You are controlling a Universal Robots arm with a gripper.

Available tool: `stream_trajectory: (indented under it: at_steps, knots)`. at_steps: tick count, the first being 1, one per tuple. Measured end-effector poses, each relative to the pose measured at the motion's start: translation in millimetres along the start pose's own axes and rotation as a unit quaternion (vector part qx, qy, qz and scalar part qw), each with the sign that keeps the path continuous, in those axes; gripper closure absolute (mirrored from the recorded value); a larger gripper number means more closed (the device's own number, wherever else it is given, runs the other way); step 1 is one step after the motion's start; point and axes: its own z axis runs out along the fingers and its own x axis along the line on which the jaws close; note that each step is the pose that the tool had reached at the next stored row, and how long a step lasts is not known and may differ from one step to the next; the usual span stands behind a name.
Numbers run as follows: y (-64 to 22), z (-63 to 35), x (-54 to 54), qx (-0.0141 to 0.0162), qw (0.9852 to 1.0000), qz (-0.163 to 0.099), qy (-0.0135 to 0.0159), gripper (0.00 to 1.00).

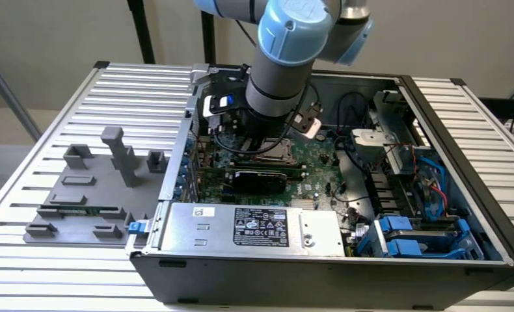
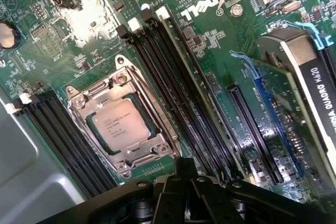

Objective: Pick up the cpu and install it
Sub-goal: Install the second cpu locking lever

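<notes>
Fingers (image 2: 181,174) nearest lens, pressed together, holding nothing. Chip (image 2: 122,128) sits in socket (image 2: 122,124) at their 10 o'clock. Risk: tilted seating bends pins; frame unlatched, chip shifts.

We are seeing the cpu (image 2: 125,128) lying in its socket frame (image 2: 157,129) with open air above it. Black memory slots (image 2: 178,93) are flanking the frame on both sides, and the graphics card (image 2: 310,72) is standing taller, well apart. In the exterior view the arm (image 1: 279,71) is hanging over the board (image 1: 313,172), with case walls (image 1: 461,175) hemming it in.

Exterior high; wrist near motherboard (image 2: 210,40)
</notes>
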Motion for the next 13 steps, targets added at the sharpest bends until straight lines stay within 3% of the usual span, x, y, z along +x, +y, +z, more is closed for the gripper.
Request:
stream_trajectory:
  at_steps: [13]
  knots:
    - [-2.2,12.4,3.3,-0.0005,1.0000,0.000,0.0002,0.89]
